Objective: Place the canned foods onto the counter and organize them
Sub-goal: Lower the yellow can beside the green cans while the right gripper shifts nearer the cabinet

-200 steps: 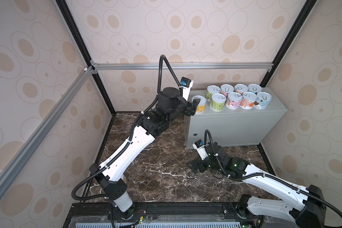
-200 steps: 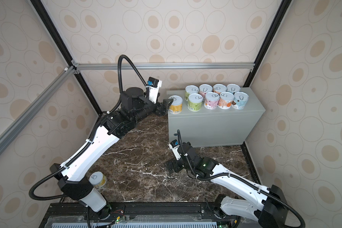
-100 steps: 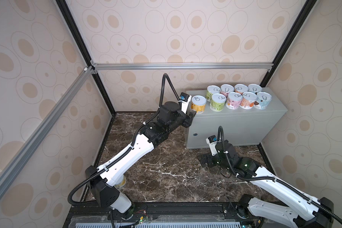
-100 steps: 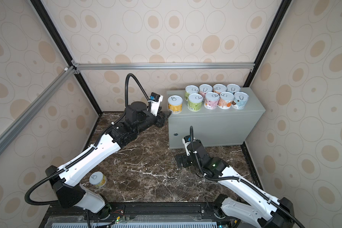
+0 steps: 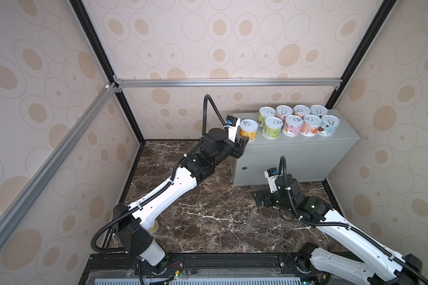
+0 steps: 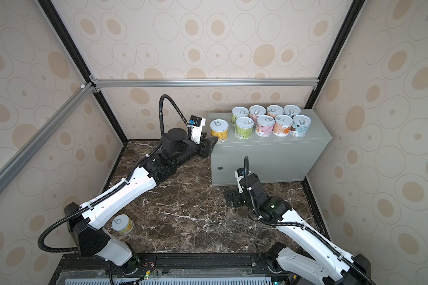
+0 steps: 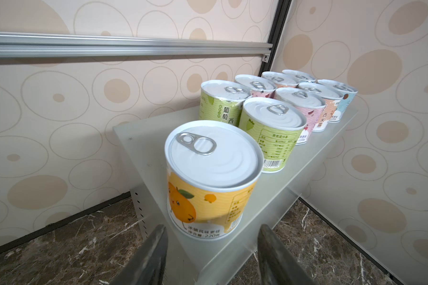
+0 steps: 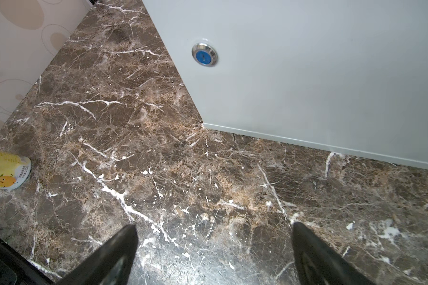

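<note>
Marble floor now keeps only one can, by the left arm's base; left gripper is closing in, jaws apart and empty, on a yellow can at the front left corner of the counter, beside eight cans in two rows; right gripper hangs wide, empty.

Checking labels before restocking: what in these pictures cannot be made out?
Back-row cans: labels largely hidden by the front row, in both top views and the left wrist view.
Yellow floor can: cut off by the right wrist view's edge; in a top view the left arm hides nearly all of it.
Label small print: too small in the top views.
</note>
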`<state>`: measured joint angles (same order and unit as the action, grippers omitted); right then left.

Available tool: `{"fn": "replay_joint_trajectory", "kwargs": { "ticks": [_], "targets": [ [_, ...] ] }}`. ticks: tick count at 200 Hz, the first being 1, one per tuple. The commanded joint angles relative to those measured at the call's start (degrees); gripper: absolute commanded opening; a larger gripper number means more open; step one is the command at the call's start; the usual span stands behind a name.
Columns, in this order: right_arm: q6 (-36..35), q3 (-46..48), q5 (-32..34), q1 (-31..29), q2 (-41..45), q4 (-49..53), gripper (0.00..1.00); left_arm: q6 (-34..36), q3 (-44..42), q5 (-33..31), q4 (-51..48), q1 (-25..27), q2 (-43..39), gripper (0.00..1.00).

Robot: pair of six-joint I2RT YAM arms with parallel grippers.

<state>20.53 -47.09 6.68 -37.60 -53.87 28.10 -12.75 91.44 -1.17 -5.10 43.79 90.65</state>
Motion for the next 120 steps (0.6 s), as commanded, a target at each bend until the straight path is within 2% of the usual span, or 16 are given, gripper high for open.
{"fn": "replay_joint_trajectory", "kwargs": {
  "ticks": [1,120],
  "targets": [
    [0.0,0.5,1.1,0.5,1.0,0.4,0.99,-1.0,2.4,-0.6,2.2,0.6,2.0,0.58],
    [-0.3,2.7,0.0,2.2,1.8,-1.2,0.99,-0.3,13.7,-2.1,0.1,-0.3,12.4,0.55]
  ]
}}
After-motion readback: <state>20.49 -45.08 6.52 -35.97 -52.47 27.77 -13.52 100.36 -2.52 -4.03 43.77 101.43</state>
